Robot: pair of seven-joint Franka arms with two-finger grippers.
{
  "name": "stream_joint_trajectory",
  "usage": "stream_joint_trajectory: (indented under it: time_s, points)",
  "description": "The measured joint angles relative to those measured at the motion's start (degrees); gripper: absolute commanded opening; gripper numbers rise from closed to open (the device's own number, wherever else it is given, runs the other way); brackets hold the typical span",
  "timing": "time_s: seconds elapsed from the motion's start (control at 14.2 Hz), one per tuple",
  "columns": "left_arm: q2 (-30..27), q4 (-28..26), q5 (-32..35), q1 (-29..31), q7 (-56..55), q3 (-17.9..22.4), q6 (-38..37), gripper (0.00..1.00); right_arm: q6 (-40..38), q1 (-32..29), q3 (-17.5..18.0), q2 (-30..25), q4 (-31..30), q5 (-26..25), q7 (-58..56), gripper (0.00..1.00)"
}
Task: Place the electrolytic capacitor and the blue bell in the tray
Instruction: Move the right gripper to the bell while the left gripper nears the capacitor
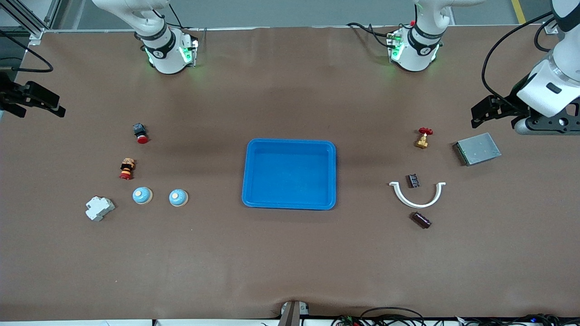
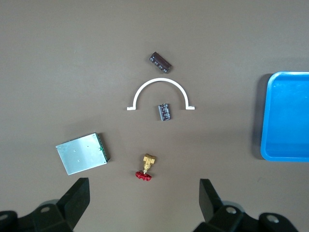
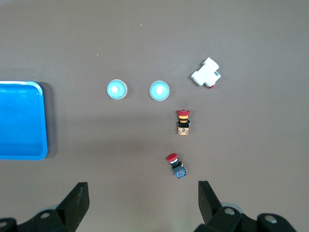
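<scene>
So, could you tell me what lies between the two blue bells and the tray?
Nothing: in the front view only bare brown table separates the blue bells from the tray. The right wrist view agrees.

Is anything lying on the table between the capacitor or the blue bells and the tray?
Nothing visible does. The capacitor lies toward the left arm's end with bare table up to the tray; the white arch sits just farther from the camera, off that line. The two bells also face bare table.

Both wrist views cut the blue tray (image 2: 285, 121) off — the right gripper (image 1: 31, 97) partly leaves the front view.
</scene>
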Motion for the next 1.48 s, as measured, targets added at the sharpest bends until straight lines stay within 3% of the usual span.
stream_joint_trajectory:
  time_s: [0.56,0.78,1.48]
  points:
    - [0.0,0.0,0.0,0.0,0.0,0.0,0.0,1.00,-0.4,0.1,0.1,0.0,-0.3,0.0,0.0,1.00]
    - [0.0,0.0,0.0,0.0,0.0,0.0,0.0,1.00,1.8,0.1,0.1,0.2,-4.4,-0.6,0.0,1.00]
    - [0.3,0.3,0.0,-0.3,-3.0,-0.2,0.0,1.00,36.5,0.1,0.2,4.4,-30.7,-2.5,-0.5,1.00]
